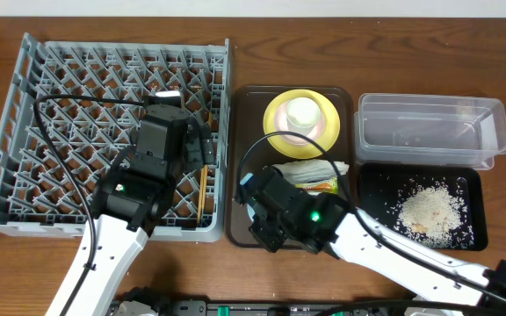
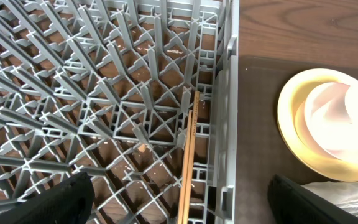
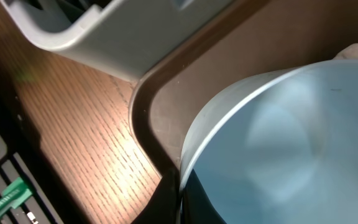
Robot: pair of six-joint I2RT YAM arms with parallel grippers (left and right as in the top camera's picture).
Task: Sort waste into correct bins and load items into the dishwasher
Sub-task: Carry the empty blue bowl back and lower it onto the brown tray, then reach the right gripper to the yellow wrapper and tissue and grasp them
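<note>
The grey dishwasher rack (image 1: 25, 132) fills the left. The chopsticks (image 1: 202, 195) lie in it by its right wall, also in the left wrist view (image 2: 189, 155). My left gripper (image 2: 185, 208) hangs open and empty above them. The yellow plate (image 1: 275, 110) with the cream cup (image 1: 303, 115) on it sits on the brown tray, also in the left wrist view (image 2: 288, 106). My right gripper (image 3: 180, 196) is shut on the rim of the light blue bowl (image 3: 278, 143) at the tray's front left corner. The white wrapper (image 1: 301, 169) and green-and-yellow packet (image 1: 323, 185) lie beside it.
The dark brown serving tray (image 1: 246, 98) sits between the rack and the bins. The clear tub (image 1: 429, 132) stands at back right. The black tray (image 1: 376, 180) in front of it holds rice crumbs (image 1: 427, 211). The rack's corner (image 3: 104, 31) is close to the bowl.
</note>
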